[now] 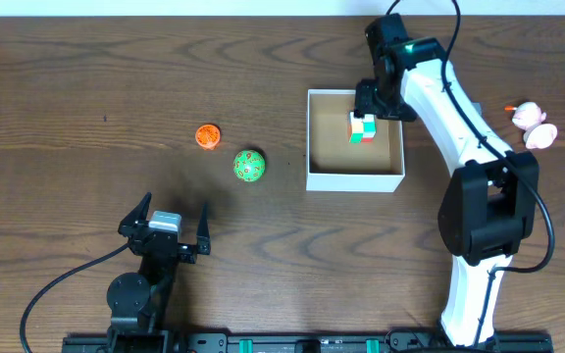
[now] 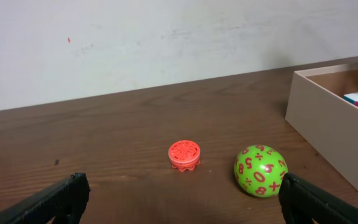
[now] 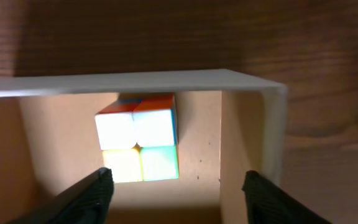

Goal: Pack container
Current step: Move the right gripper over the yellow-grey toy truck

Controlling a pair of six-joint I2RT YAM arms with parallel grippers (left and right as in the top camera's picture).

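The container (image 1: 314,132) is a square white-walled box with a brown inside, right of the table's middle. A colourful puzzle cube (image 1: 362,127) lies inside it, also in the right wrist view (image 3: 139,137). My right gripper (image 1: 381,102) is open and empty above the box's far wall, next to the cube (image 3: 176,190). A green numbered ball (image 1: 249,166) and an orange gear-shaped toy (image 1: 207,136) lie left of the box. My left gripper (image 1: 170,227) is open and empty near the front, with the ball (image 2: 260,170) and orange toy (image 2: 184,155) ahead of it.
A pink toy lies at the far right of the table. The box's near wall (image 2: 328,134) shows at the right of the left wrist view. The arm bases stand at the table's front edge.
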